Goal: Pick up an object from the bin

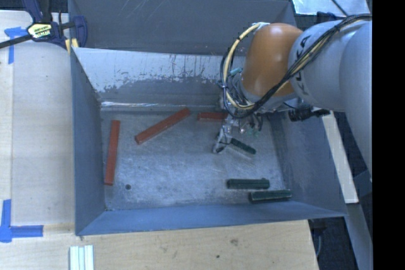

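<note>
- Stick (243,147) of dark green colour, short and slightly tilted, is seen lying flat on the bin floor, right of centre and towards the far side.
- Its left end is met by the gripper (223,141), which is lowered close to the floor just beside it; whether the end is touched or grasped cannot be told.
- Whether the gripper is open or closed cannot be told.
- Above the gripper, the orange cover (269,63) and looped cables (234,73) of the wrist are seen, with the arm entering from the right.
- A short red-brown stick (210,116) is found just behind the gripper, by the far wall.
- A longer red-brown stick (162,126) is laid aslant to the left of it.
- A third red-brown stick (112,152) is laid along the left wall.
- Two more dark green sticks (248,184) are placed near the front right corner, close together.
- All are held in the grey bin (190,28).
</note>
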Motion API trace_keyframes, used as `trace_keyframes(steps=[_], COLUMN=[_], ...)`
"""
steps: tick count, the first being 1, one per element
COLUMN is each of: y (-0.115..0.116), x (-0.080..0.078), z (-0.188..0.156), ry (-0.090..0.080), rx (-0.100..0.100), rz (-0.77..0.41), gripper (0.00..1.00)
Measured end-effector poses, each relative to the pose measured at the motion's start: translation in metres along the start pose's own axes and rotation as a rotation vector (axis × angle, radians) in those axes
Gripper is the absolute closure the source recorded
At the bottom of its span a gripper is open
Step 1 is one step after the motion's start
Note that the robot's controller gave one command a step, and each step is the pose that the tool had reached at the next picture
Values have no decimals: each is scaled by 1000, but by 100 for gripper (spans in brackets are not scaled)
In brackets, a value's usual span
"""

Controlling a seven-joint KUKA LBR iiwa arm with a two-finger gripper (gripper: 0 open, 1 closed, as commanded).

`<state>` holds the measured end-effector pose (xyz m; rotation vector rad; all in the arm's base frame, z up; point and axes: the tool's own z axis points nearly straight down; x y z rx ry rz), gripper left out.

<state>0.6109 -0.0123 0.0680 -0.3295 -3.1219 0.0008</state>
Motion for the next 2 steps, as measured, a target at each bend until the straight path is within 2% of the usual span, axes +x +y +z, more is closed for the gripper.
trace_keyframes(steps=[1, 2], y=[2, 8], x=[-2, 15], z=[-4, -141], ry=[-7, -13], rx=[-2, -3], rz=[-2, 4], gripper=[100, 100])
